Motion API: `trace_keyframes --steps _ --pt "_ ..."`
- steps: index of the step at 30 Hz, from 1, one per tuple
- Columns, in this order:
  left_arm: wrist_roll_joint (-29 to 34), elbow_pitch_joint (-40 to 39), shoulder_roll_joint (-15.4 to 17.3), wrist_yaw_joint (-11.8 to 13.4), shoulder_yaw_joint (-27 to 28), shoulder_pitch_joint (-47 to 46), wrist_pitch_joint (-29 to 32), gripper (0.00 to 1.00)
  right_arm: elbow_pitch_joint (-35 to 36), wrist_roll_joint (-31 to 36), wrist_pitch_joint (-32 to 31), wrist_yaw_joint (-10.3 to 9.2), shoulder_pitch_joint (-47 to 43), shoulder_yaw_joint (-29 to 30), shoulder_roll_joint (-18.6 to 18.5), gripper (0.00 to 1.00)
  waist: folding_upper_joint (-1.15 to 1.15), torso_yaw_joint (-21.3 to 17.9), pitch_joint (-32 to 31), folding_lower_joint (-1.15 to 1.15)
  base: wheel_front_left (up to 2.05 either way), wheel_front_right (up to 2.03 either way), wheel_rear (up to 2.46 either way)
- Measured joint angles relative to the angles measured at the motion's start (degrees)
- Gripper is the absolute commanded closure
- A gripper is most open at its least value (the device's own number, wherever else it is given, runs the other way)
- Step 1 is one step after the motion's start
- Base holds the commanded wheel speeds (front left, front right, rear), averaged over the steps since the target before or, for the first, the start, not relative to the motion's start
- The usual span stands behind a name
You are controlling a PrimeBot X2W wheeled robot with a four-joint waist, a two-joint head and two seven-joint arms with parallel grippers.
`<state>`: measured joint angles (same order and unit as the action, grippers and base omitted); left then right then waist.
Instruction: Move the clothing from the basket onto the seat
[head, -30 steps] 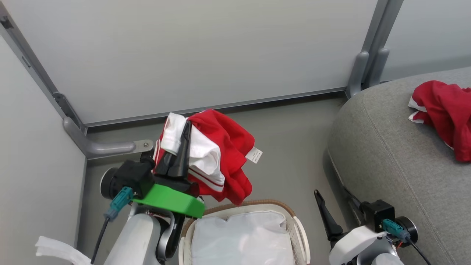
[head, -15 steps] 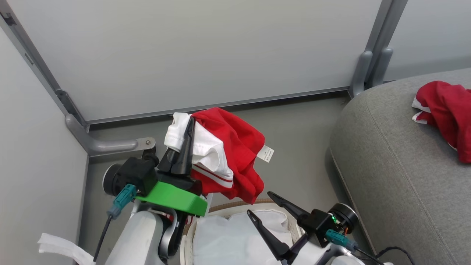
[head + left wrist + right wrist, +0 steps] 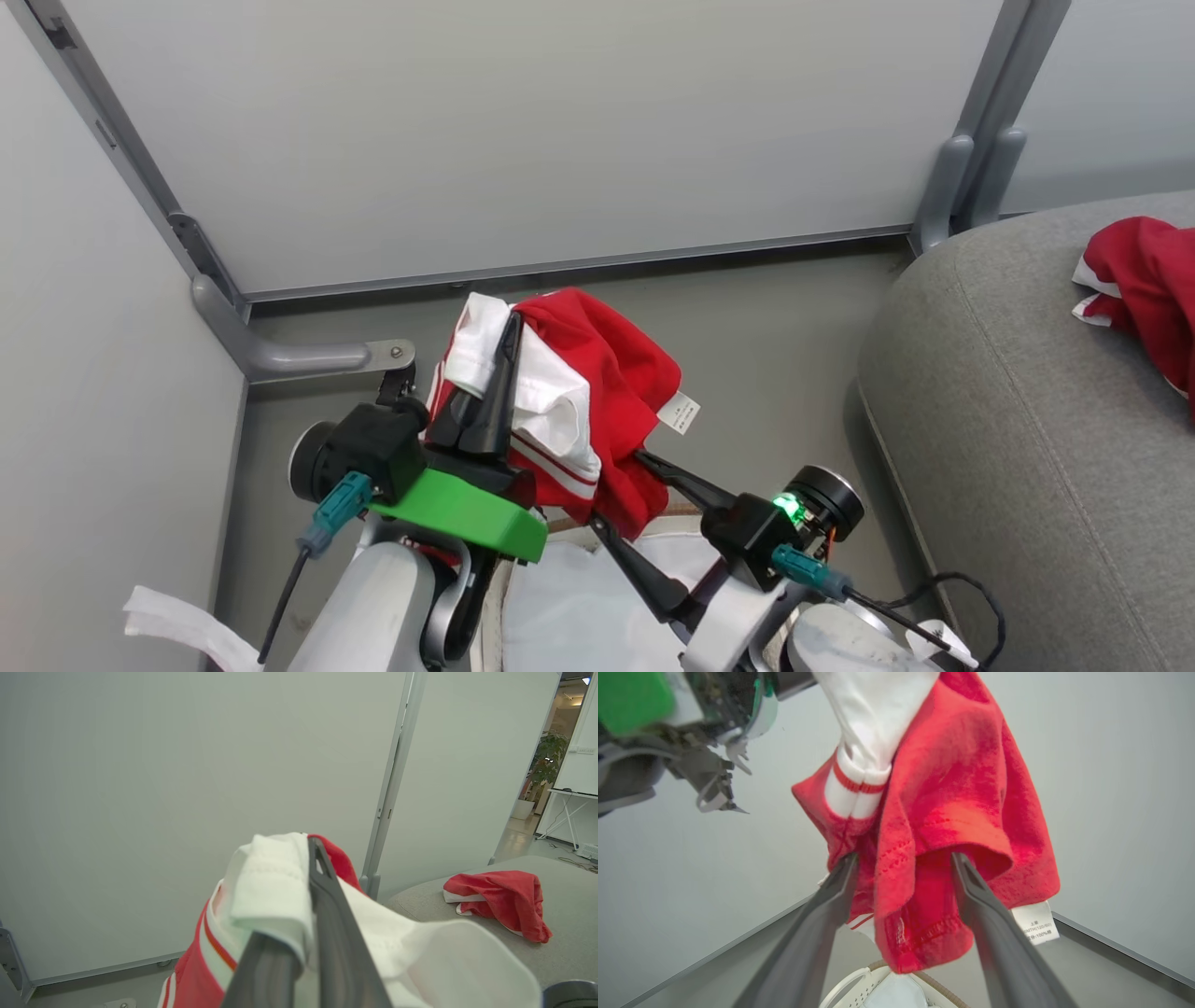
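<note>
Right hand swung in, spread wide around the hem of clothing the left hand gripped above the basket at 6 o'clock. One garment already lay on the seat, 3 o'clock.

I'm driving in what looks to me like an office corner screened off as a test bay. Tall pale grey-white partition panels close it in, joined by a slim grey metal post and braced by a curved grey metal foot lying on the smooth grey floor. Past the panels' edge, the left wrist view shows me a green potted plant and a white thin-legged table. A large rounded light grey fabric seat stands near the panels.
</note>
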<state>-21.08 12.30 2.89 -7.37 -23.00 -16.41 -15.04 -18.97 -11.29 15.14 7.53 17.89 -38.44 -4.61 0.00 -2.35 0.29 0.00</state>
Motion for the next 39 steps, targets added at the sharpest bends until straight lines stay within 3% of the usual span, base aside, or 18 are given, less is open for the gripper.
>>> trace_keyframes --steps 10,11,13,31,32,33,39 --pt "-1.1 0.1 0.0 0.0 -3.4 -0.8 0.0 1.00 -6.1 1.1 0.0 0.00 2.0 0.4 1.6 0.03 0.00 3.1 0.2 0.00 0.00 0.00 0.00" --pt "-1.2 0.1 0.0 0.0 -3.7 -0.8 0.0 1.00 -6.1 0.4 0.0 0.00 2.0 0.1 1.7 0.54 0.00 3.4 0.2 0.00 0.00 0.00 0.00" --pt "-1.6 0.0 0.0 0.0 -4.2 -0.8 0.0 1.00 -6.3 -0.5 0.0 0.00 2.1 -0.1 1.8 0.98 0.00 3.7 0.2 0.00 0.00 0.00 0.00" --pt "-2.1 -0.2 0.0 0.0 -4.5 -0.8 0.0 1.00 -7.4 -3.6 0.0 0.00 2.6 -0.1 1.8 1.00 0.00 3.4 0.6 0.00 0.00 0.00 0.00" --pt "-2.1 -0.2 0.0 0.0 -4.3 -0.8 0.0 0.90 -7.3 -3.6 0.0 -0.01 2.6 0.0 1.8 1.00 0.00 3.2 0.6 0.00 0.00 0.00 0.00" --pt "-2.1 -0.1 0.0 0.0 -4.2 -0.8 0.0 0.00 -7.3 -3.6 0.0 0.00 2.6 0.0 1.8 1.00 0.00 3.2 0.6 0.00 0.00 0.00 0.00" --pt "-2.2 0.5 0.0 0.3 -3.4 -0.8 0.0 0.00 -6.2 -3.5 0.0 -0.01 2.5 0.7 1.8 1.00 0.00 2.1 0.8 0.00 0.00 0.00 0.00"
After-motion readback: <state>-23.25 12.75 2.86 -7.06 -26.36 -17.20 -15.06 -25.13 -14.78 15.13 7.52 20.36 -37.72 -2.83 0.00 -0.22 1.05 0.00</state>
